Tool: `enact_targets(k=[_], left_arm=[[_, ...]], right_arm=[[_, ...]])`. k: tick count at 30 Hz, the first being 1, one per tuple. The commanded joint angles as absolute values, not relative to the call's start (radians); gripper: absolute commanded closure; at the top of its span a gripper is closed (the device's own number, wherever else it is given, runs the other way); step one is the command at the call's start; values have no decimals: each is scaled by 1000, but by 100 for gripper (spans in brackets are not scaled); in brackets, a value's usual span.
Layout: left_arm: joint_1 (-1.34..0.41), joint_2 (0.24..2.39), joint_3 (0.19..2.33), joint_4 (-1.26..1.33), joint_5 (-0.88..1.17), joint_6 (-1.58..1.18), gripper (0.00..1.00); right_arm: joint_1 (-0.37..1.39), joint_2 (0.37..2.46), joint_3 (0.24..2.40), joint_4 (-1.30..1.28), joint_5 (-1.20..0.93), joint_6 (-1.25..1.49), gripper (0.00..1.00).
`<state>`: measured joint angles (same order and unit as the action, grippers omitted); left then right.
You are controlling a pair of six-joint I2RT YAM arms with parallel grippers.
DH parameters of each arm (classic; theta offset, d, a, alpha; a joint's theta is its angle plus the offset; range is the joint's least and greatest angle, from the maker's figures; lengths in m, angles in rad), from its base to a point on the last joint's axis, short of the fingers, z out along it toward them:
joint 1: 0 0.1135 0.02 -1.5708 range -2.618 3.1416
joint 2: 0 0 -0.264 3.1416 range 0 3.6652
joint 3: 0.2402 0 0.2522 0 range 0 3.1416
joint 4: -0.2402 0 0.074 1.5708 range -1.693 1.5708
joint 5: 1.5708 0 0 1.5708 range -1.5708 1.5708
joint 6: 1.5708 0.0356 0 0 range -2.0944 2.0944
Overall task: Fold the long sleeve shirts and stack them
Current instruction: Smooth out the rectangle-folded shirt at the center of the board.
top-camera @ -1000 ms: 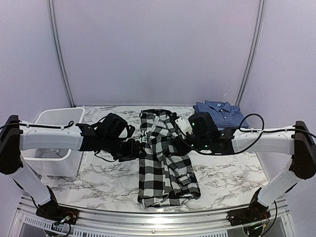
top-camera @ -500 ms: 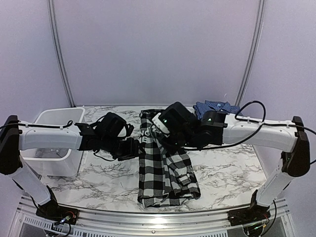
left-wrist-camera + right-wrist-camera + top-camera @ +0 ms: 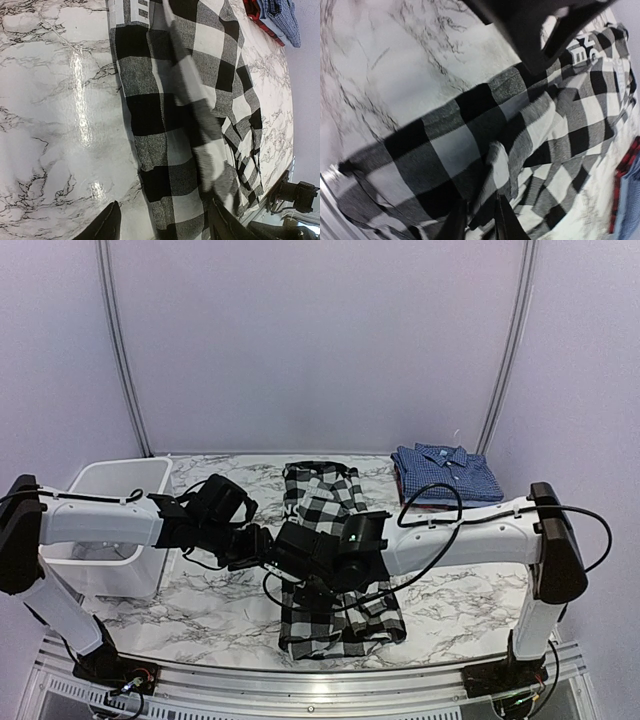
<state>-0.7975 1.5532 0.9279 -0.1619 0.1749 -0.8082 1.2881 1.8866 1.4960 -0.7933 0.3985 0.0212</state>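
The black-and-white buffalo-check shirt (image 3: 330,525) lies as a long strip down the middle of the marble table; it also shows in the left wrist view (image 3: 165,95) and in the right wrist view (image 3: 445,145). My right gripper (image 3: 298,555) reaches across it to its left side and is opening to let go of a raised fold of its cloth (image 3: 481,202). My left gripper (image 3: 258,543) hovers open over the shirt's left edge (image 3: 162,220), with one finger over bare table and one over cloth. The blue fine-checked shirt (image 3: 445,470) lies folded at the back right.
A white plastic bin (image 3: 95,540) stands at the left edge, under the left arm. Something red (image 3: 255,15) lies under the blue shirt. The two grippers nearly touch; the left one fills the top of the right wrist view (image 3: 535,30). The table's front rail (image 3: 320,680) runs just below the shirt's hem.
My right arm has swung from the shirt's right side across to its left, dragging a fold of check cloth over. The left arm has hardly moved.
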Motion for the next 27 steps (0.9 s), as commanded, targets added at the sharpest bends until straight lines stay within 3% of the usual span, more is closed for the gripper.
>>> enact_targets(k=[1, 5, 7, 13, 19, 27], left_arm=[[-792, 1526, 912, -164, 179, -806, 38], [-792, 1527, 911, -162, 200, -794, 38], [-793, 1523, 909, -158, 216, -782, 38], [-818, 1527, 894, -155, 242, -750, 39], [-855, 1553, 864, -154, 226, -757, 47], [-915, 1619, 884, -155, 218, -762, 50]], right_arm=[[1289, 1871, 1532, -709, 245, 68, 71], [1247, 1826, 1493, -640, 153, 113, 54], [1200, 1788, 1451, -601, 123, 148, 53], [1012, 1680, 1283, -447, 44, 295, 52], [822, 1663, 1115, -199, -109, 421, 58], [737, 1742, 1081, -39, -189, 483, 59]])
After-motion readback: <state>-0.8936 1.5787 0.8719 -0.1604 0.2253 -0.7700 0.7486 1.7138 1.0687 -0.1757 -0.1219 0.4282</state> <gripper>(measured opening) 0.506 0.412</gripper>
